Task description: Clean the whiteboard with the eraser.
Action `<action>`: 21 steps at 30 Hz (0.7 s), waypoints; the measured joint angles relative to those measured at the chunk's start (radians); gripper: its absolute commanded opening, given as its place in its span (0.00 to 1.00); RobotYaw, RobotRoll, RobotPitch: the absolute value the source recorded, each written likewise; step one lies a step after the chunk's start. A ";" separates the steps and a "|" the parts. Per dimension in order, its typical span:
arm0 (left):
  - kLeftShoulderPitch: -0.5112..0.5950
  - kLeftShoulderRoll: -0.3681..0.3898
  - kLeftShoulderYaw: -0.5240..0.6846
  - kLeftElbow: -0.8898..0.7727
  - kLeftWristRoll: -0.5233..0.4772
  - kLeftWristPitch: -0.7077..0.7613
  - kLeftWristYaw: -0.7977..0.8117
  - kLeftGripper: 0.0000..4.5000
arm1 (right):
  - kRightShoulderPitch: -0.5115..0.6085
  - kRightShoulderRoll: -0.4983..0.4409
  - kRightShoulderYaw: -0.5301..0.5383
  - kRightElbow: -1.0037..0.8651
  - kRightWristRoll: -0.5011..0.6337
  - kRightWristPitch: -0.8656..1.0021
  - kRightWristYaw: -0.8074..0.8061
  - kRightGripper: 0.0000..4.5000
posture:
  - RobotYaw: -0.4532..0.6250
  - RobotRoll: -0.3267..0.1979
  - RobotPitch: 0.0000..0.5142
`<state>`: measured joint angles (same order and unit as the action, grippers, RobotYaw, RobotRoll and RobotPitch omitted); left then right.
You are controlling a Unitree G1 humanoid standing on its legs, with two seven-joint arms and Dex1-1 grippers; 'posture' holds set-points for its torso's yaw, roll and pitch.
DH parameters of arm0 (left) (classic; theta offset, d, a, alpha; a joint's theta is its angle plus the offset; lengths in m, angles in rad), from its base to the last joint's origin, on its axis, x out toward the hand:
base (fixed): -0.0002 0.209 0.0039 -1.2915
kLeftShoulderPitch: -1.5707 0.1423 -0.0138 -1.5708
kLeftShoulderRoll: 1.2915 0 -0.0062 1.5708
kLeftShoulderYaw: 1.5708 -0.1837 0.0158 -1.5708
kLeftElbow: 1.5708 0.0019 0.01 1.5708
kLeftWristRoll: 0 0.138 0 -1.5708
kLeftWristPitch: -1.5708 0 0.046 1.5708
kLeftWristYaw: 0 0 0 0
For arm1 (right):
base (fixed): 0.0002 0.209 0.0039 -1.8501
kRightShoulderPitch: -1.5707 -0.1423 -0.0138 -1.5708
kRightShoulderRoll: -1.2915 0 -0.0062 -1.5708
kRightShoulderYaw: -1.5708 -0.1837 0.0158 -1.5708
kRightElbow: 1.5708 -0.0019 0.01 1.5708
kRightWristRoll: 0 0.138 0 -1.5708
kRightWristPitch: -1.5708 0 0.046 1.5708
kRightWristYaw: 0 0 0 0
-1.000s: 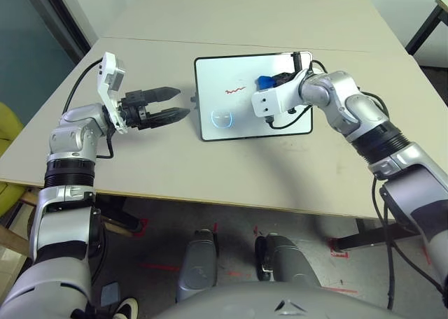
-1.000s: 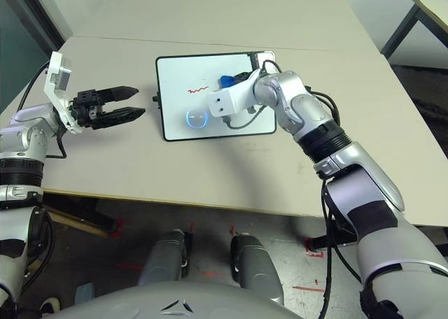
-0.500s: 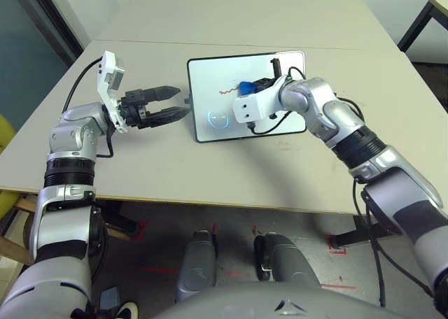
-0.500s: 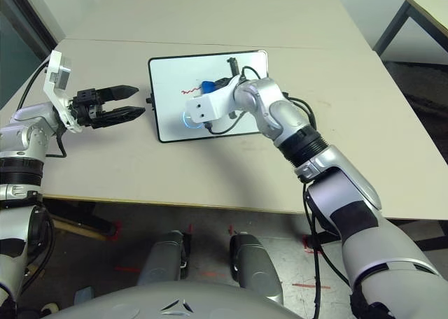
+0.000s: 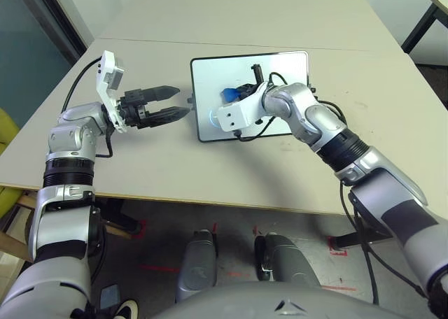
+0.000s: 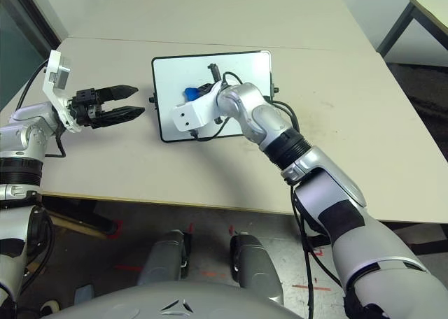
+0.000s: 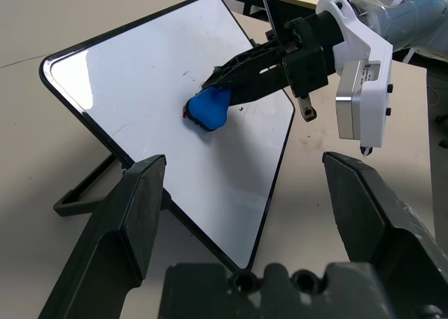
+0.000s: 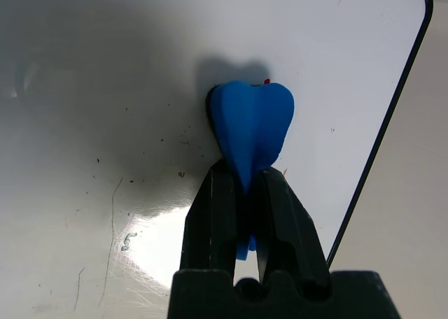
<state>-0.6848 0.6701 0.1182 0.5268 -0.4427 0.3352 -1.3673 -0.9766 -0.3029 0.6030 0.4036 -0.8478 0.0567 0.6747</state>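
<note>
While pinched, eraser [image 8: 250, 126] in right gripper [image 8: 245, 193]

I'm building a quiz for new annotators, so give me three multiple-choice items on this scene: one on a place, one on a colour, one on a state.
1. Where is the eraser?
A. Lying flat on the table beside the board
B. Pressed against the whiteboard's surface
C. In the left gripper

2. What colour is the eraser?
A. Red
B. Yellow
C. Blue

3. How do the left gripper's fingers stand?
A. Open, holding nothing
B. Shut on the eraser
C. Shut on the board's frame

Answers:
1 B: the eraser, pinched in the right gripper, meets the whiteboard.
2 C: it shows bright blue in the wrist views.
3 A: the left gripper hangs over the table beside the board, fingers apart with nothing between them.
</note>
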 measured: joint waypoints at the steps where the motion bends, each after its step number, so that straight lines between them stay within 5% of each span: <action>1: 0.000 0.000 0.000 0.000 0.000 0.000 0.000 1.00 | 0.000 -0.004 0.000 0.000 0.000 -0.004 0.000 0.04 | 0.62 0.62 0.19; 11: 0.000 0.000 0.000 0.001 0.000 0.000 0.000 1.00 | 0.006 -0.134 -0.028 -0.024 0.006 -0.008 0.026 0.04 | 0.60 0.62 0.19; 21: -0.006 -0.002 -0.001 0.005 0.000 -0.002 0.000 1.00 | 0.005 -0.124 -0.028 -0.026 0.009 0.003 0.025 0.04 | 0.61 0.62 0.19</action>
<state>-0.6904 0.6683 0.1173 0.5315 -0.4422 0.3331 -1.3676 -0.9712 -0.4271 0.5746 0.3780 -0.8390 0.0599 0.7000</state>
